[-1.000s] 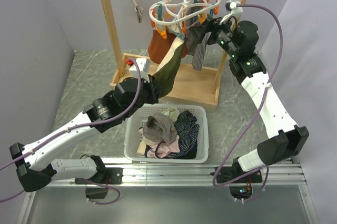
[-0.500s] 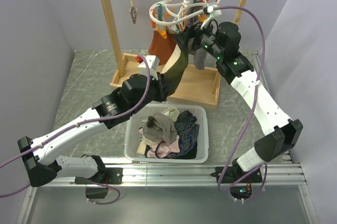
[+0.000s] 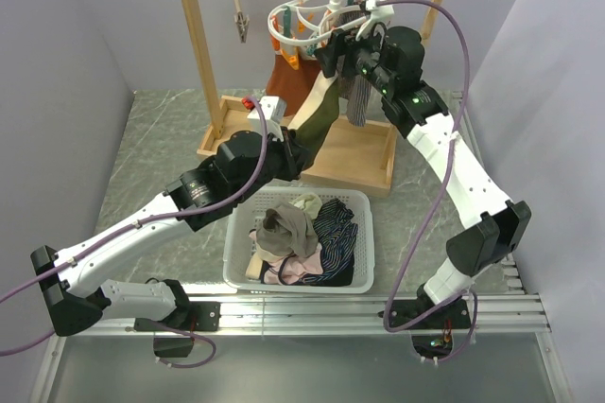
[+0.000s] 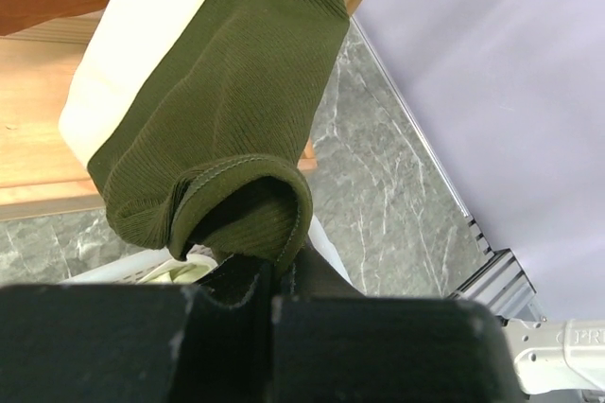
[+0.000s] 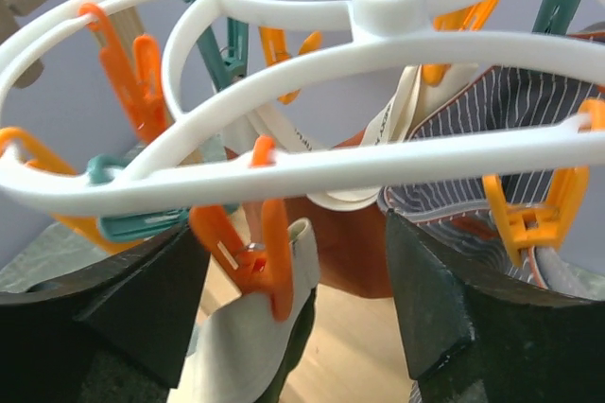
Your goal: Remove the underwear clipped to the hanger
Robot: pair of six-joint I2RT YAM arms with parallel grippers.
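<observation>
Step in hand, I judge: freeing the dark olive brief [image 4: 236,91] from the hanger [image 5: 378,6]. The left end effector [image 4: 274,275] is closed on its lower hem, w/ the cloth stretched up to an orange peg [image 5: 257,261]. The right end effector [image 5: 284,327] is wide open and holds nothing, w/ one finger on each side of that peg. Next, prob.: right squeezes the peg, left pulls down twd. the basket [image 3: 367,233].

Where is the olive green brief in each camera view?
Top external: olive green brief centre, stretched from hanger to left hand.
Left wrist: brief fills upper middle, hem in the hand.
Right wrist: brief bottom centre, under an orange peg.
Shared landmark: rust-orange brief beside it.
</observation>
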